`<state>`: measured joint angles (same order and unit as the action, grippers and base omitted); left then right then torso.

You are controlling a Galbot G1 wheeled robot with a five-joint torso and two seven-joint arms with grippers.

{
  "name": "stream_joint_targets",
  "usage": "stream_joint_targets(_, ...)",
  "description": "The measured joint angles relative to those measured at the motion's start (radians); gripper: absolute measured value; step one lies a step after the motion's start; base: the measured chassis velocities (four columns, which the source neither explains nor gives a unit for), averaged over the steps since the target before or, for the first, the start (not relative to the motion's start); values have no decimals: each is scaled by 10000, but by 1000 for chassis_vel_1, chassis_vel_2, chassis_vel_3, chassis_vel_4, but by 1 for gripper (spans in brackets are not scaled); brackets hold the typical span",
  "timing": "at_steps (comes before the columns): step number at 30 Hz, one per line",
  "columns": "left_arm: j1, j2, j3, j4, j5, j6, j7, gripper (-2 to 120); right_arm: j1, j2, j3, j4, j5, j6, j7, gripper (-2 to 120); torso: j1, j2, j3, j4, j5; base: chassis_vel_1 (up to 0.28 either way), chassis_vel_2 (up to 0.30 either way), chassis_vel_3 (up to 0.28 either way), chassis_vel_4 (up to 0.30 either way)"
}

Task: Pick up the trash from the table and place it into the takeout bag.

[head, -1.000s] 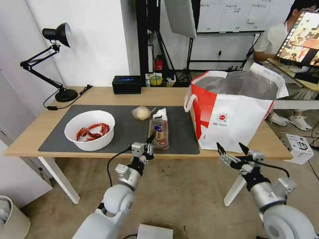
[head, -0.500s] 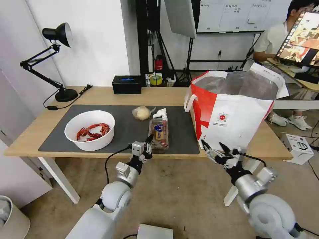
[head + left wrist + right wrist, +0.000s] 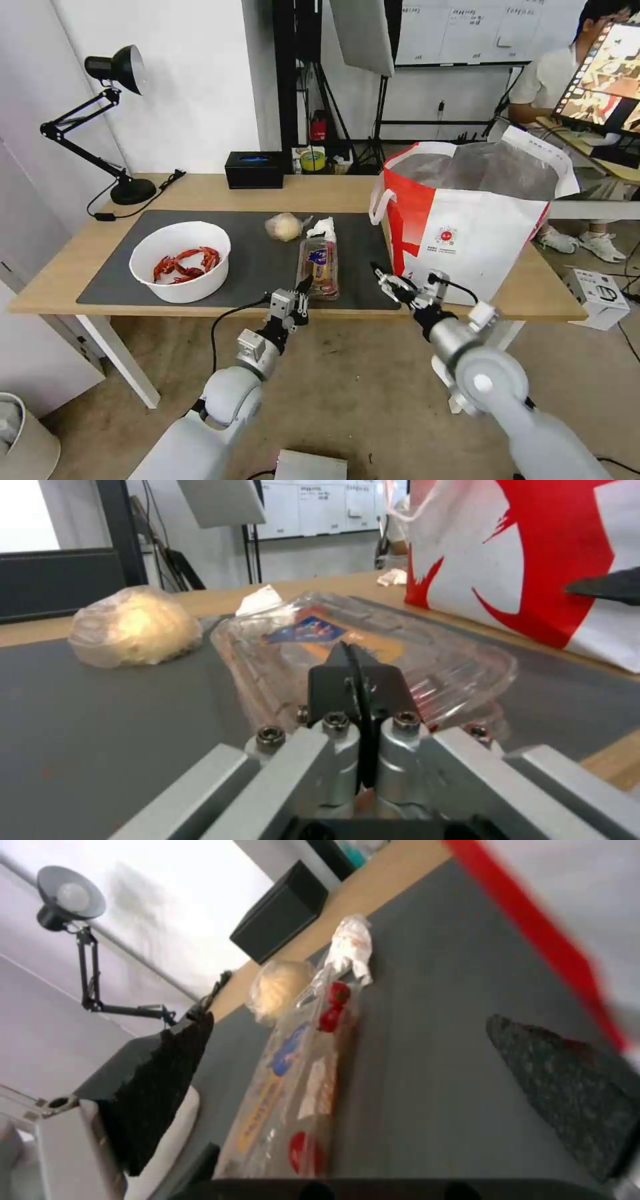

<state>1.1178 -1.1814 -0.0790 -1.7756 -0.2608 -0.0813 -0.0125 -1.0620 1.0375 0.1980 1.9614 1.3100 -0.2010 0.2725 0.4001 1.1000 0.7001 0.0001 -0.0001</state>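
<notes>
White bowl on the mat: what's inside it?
The white bowl holds red crayfish shells lying in a loose pile. The bowl's bottom beneath them is partly bare.

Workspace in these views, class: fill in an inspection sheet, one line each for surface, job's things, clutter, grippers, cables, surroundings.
Surface: wooden table with dark grey mat.
Job's things: clamshell tray, tissue, wrapped lump, bowl of crayfish shells on the mat; takeout bag upright on the table's right end.
Clutter: black tissue box, desk lamp.
Grippers: left gripper shut at the tray's near end; right gripper open, right of the tray.
Cables: lamp cord on the tabletop.
Surroundings: tripod stands, seated person behind.
</notes>
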Motion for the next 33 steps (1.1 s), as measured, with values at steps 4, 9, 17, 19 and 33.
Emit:
stream_joint_targets(4,-31,-18,30,-25,-447,67,-51,0,595,245,-414,-401,129,-52,197,100,0,0,0,0,0,0,0,0,0)
stream_joint_targets(9,-81,-19,143,-26,-468,97,-55,0,1124,556,-903,-773,174,-120,401,100,0,0,0,0,0,0,0,0,0)
stream_joint_targets(17,-158,-27,277,144,157,28,188,0,1582,962,-1311,-1284,110,-207,638,100,-1,-1,0,0,0,0,0,0,0)
stream_joint_targets(19,-156,-24,278,171,227,17,217,0,1607,1003,-1349,-1334,95,-215,648,100,-1,-1,-1,-1,0,0,0,0,0)
stream_joint_targets(33,31,-122,120,207,423,-25,353,0,1832,1517,-1539,-1876,-46,-689,681,100,-1,0,-1,-1,1,0,0,0,0)
